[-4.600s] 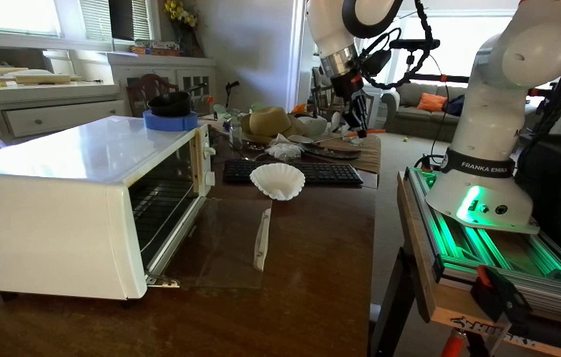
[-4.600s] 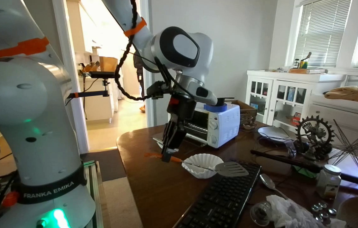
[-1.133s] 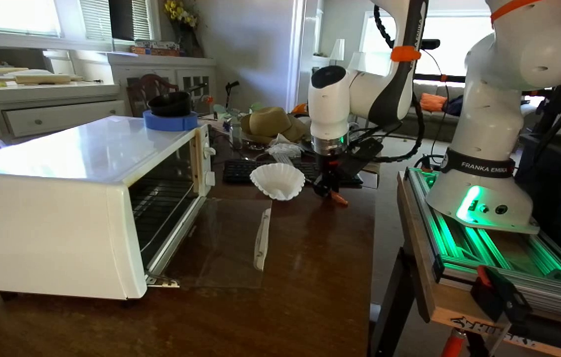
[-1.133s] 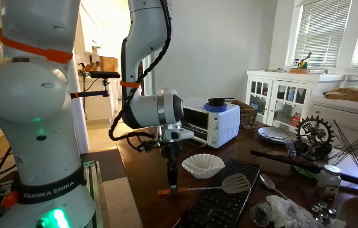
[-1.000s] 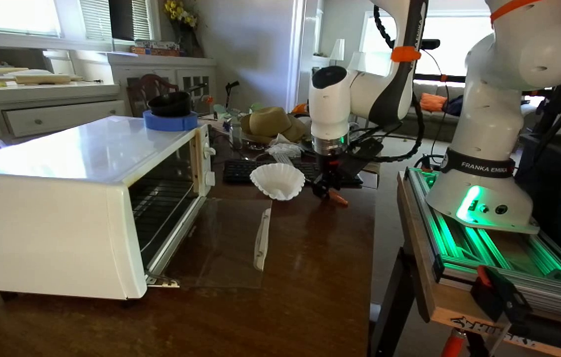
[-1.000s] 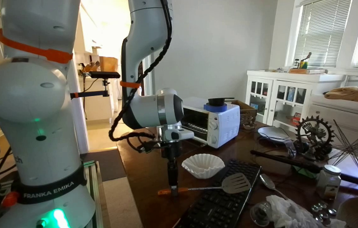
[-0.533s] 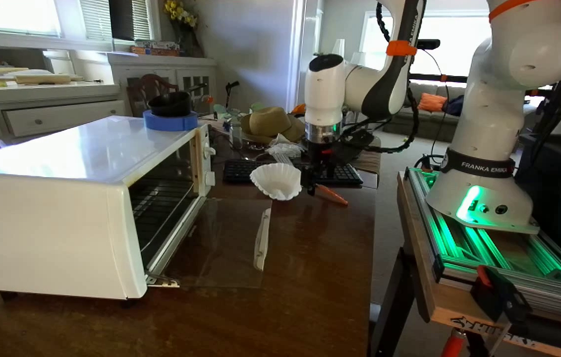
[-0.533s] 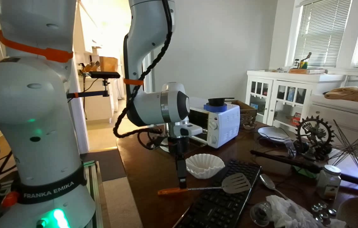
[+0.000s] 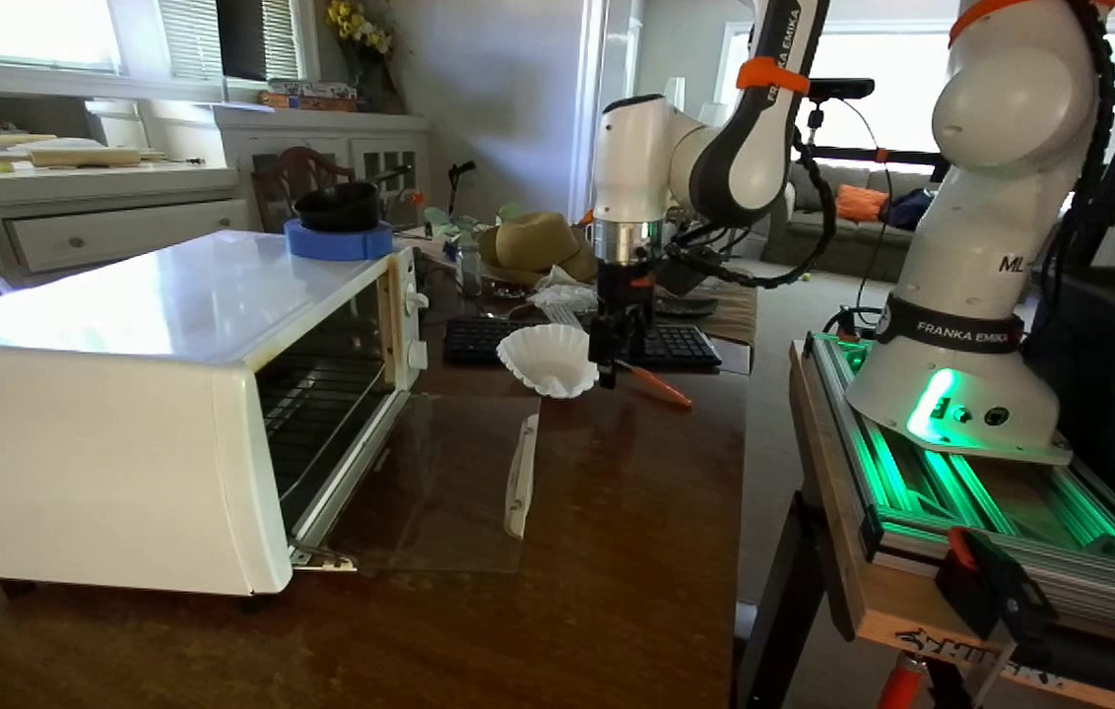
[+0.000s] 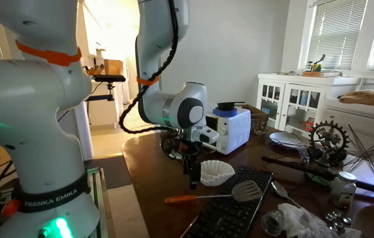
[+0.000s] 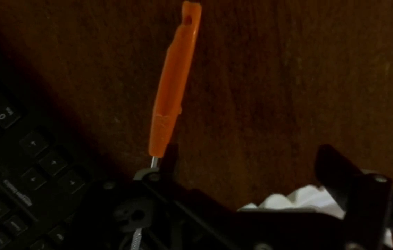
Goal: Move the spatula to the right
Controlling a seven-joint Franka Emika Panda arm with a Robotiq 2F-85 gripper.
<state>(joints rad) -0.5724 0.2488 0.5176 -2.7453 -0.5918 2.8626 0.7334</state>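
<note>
- The slender orange-handled metal spatula (image 11: 172,85) lies on the dark brown wooden table (image 9: 636,601), its slotted head (image 10: 247,191) over the black plastic keyboard (image 10: 229,211).
- The black two-fingered gripper (image 11: 249,148) hangs over the table, its fingers spread wide; brown wood and part of a white fluted bowl (image 10: 219,172) show between them in the wrist view.
- In an exterior view a gap shows between the fingertips and the spatula's orange handle (image 10: 180,199).
- The bowl stands just beside the gripper; whether a finger touches it, I cannot tell.
- The white box-shaped toaster oven (image 9: 95,453) has its glass door (image 9: 459,492) lowered, with a blue ring (image 9: 336,243) on top and a black pan (image 9: 333,209) upon the ring.
- A silver metal spoon (image 10: 279,189) lies near the keyboard.
</note>
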